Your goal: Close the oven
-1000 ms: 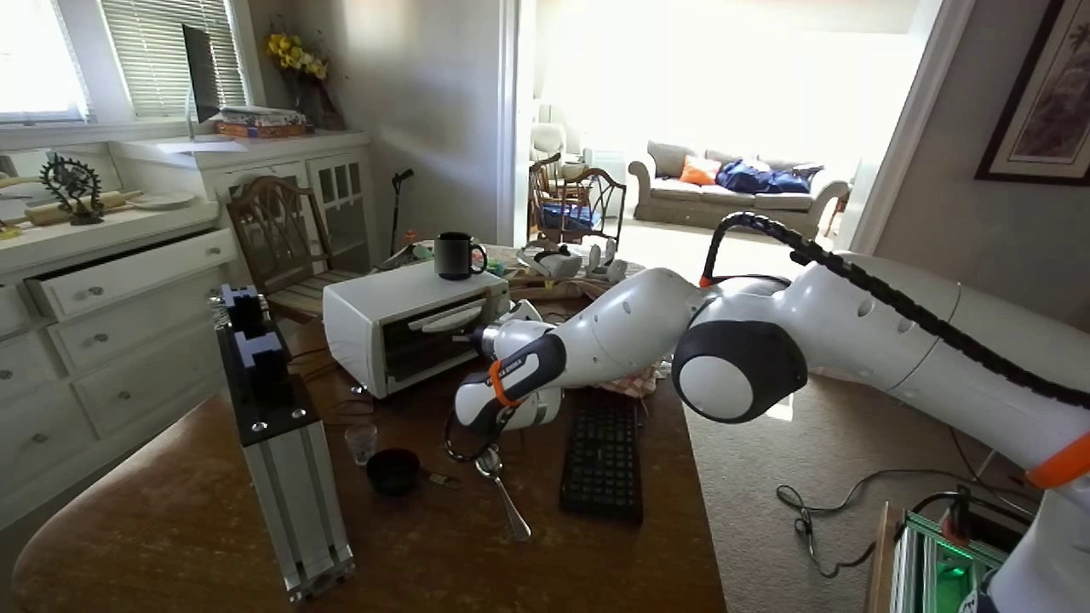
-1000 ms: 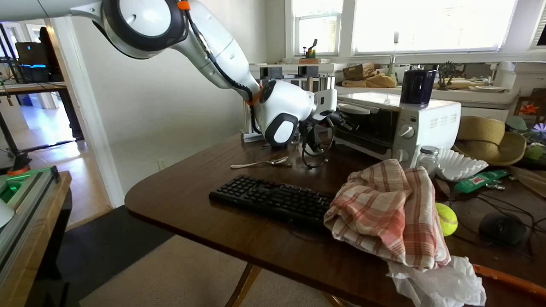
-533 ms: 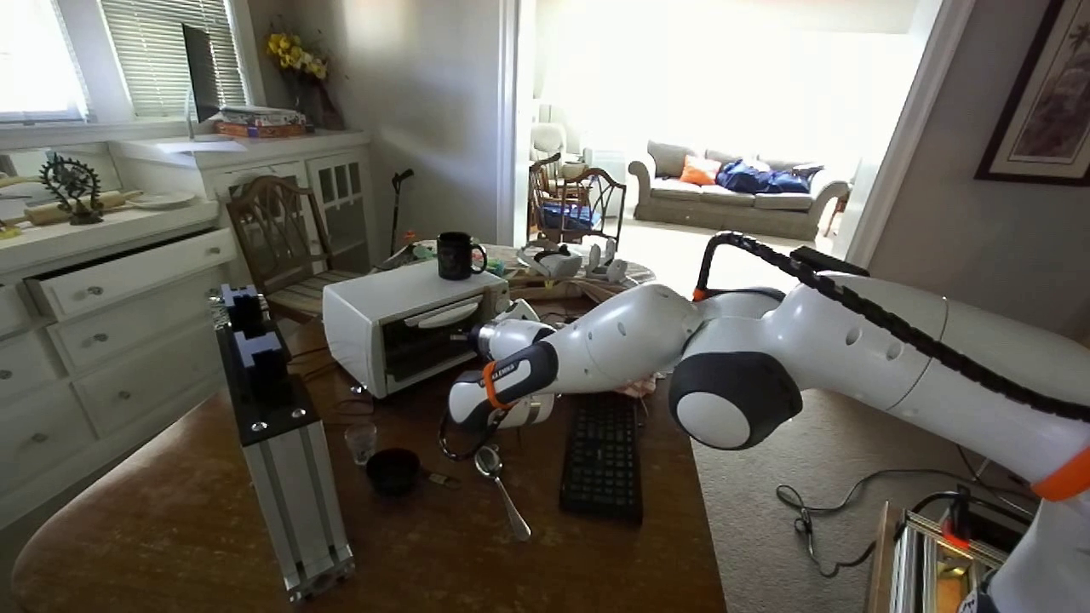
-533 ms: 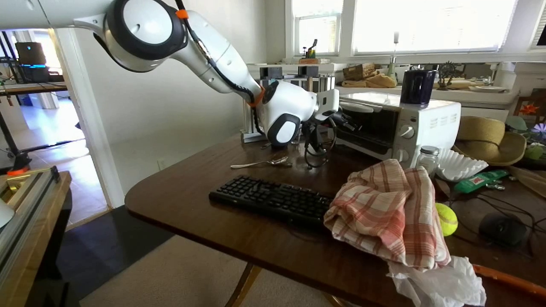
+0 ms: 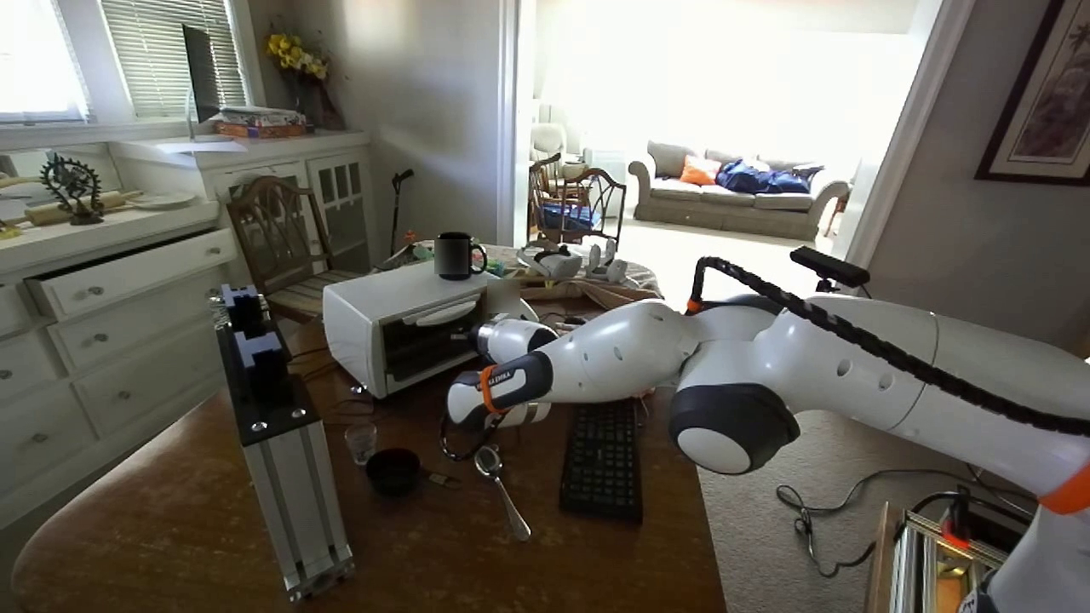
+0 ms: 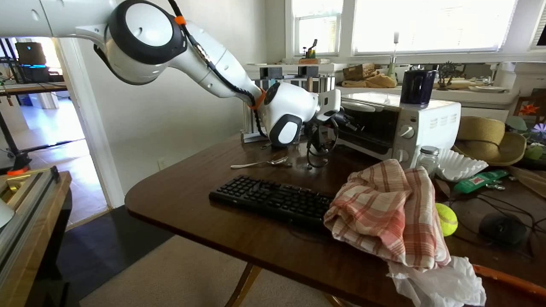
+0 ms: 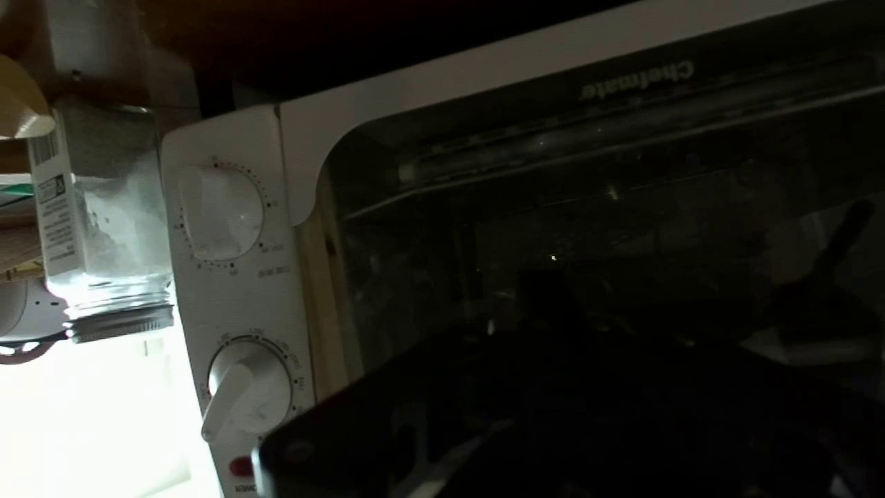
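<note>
Down sinks my arm (image 6: 222,59), elbow (image 6: 147,40) lower than a second ago! On the table (image 6: 187,183) stands the white oven (image 6: 399,128); before its glass front (image 6: 379,128) hangs my gripper (image 6: 356,124), shut, though I can't make out any hold; atop the oven, a dark mug (image 6: 418,87).

Oven (image 5: 400,298) top: open beside the mug (image 6: 418,87).
Knobs (image 6: 406,131): jar (image 6: 428,160) just beside.
Keyboard (image 6: 273,198) to oven: worktop with a spoon, arm (image 6: 226,64) above.
</note>
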`<state>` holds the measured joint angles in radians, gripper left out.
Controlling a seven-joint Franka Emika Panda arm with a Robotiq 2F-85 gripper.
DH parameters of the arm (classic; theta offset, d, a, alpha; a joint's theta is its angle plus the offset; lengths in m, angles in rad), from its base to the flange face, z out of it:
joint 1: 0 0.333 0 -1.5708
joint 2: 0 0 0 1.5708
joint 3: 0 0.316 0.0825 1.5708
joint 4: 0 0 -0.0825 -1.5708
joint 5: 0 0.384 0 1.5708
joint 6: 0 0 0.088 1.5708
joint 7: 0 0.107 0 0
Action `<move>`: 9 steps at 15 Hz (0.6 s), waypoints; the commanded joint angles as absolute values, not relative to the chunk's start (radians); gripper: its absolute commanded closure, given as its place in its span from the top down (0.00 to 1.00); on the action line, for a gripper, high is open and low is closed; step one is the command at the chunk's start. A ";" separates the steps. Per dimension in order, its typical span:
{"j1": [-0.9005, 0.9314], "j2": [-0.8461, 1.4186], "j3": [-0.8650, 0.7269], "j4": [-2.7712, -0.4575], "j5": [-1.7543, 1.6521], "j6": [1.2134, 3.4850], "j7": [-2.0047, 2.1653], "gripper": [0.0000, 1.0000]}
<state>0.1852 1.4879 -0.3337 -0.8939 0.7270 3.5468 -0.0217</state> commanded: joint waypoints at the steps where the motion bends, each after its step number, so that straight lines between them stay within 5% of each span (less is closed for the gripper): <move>1: 0.200 1.488 -0.362 -0.897 0.756 3.538 -0.026 0.00; 9: 0.204 1.487 -0.374 -0.904 0.759 3.538 -0.027 0.00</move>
<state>0.1886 1.4873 -0.3486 -0.8945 0.7272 3.5469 -0.0217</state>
